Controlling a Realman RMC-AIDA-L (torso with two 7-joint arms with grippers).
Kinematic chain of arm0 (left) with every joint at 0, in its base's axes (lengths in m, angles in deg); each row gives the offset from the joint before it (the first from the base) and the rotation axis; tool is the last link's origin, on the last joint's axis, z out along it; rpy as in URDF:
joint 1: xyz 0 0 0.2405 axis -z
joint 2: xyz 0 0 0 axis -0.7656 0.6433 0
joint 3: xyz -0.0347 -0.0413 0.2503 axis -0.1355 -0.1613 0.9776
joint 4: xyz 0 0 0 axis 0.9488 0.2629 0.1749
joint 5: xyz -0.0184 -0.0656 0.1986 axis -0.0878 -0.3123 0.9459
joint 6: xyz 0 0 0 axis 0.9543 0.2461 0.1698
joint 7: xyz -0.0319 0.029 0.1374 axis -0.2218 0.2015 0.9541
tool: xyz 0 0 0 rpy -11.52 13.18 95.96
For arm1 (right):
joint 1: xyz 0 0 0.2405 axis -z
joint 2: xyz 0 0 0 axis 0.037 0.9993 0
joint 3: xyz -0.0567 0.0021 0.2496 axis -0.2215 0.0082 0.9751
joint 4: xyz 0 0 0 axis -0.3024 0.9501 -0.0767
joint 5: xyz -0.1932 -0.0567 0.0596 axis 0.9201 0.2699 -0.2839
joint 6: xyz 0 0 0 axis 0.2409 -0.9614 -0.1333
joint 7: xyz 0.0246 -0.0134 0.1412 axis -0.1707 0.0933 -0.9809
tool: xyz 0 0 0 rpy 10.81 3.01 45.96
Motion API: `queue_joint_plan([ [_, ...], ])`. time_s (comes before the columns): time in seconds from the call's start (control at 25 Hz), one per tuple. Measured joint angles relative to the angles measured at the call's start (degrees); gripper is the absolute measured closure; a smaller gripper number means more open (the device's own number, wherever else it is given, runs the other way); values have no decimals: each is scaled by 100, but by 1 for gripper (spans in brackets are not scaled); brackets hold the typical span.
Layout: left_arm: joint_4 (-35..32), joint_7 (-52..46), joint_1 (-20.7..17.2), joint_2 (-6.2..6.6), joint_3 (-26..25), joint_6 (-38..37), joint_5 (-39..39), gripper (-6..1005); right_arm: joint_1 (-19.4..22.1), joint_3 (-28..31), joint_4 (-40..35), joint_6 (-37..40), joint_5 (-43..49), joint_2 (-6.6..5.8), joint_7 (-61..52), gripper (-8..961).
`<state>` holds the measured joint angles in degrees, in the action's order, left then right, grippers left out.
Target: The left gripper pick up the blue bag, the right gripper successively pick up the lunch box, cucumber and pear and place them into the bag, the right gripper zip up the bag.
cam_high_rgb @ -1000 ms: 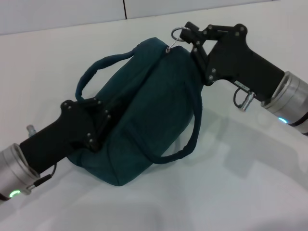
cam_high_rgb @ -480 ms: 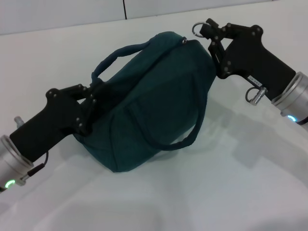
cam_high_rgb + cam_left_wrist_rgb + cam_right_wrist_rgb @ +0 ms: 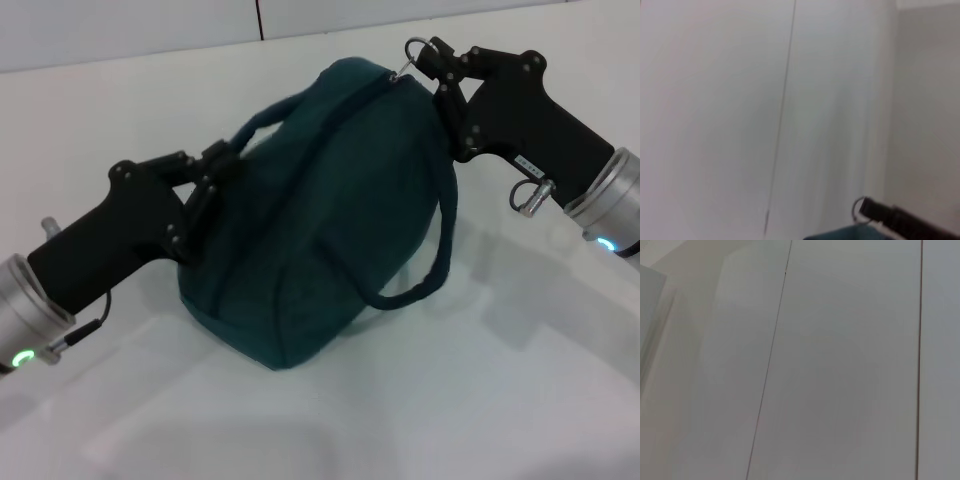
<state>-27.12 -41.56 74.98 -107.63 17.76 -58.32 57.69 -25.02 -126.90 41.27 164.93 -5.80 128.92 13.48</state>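
Note:
The blue bag (image 3: pixel 330 210) lies bulging on the white table, its zip line running along the top and its loop handle (image 3: pixel 420 280) hanging down the near side. My left gripper (image 3: pixel 205 178) is shut on the bag's left end, by the other handle. My right gripper (image 3: pixel 432 62) is at the bag's far right end, shut on the metal ring of the zip pull (image 3: pixel 415 48). In the left wrist view, a sliver of the bag (image 3: pixel 840 236) and the right gripper's tip (image 3: pixel 875 210) with the ring show. The lunch box, cucumber and pear are out of view.
The white table (image 3: pixel 500 400) spreads around the bag, with a pale wall (image 3: pixel 120 30) behind it. The right wrist view shows only wall panels (image 3: pixel 840 365).
The bag has swung round and shifted right, standing taller. My left gripper has moved up and away with its end; my right gripper has moved right with the ring.

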Motion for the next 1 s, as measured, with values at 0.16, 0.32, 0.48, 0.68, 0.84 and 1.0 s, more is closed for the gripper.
queue_joint_plan([
  [0.16,-231,-406,62,14,6,-8,50,951,-2,-10,-13,1,3,-2,0,945],
  [0.32,-481,-1107,306,55,-1,100,291,887,-15,-12,-21,-9,13,-3,0,945],
  [0.48,-975,-2026,564,77,-24,511,926,742,-49,-12,-18,-9,48,-3,0,945],
  [0.68,-1664,-2845,689,28,-2,1026,1674,507,-81,-7,2,-23,51,-9,0,945],
  [0.84,-1741,-3021,788,20,5,1136,1777,458,-86,3,3,-26,47,-11,0,945],
  [1.0,-1735,-2949,782,18,-27,1150,1780,452,-91,18,8,-26,30,-11,0,945],
])
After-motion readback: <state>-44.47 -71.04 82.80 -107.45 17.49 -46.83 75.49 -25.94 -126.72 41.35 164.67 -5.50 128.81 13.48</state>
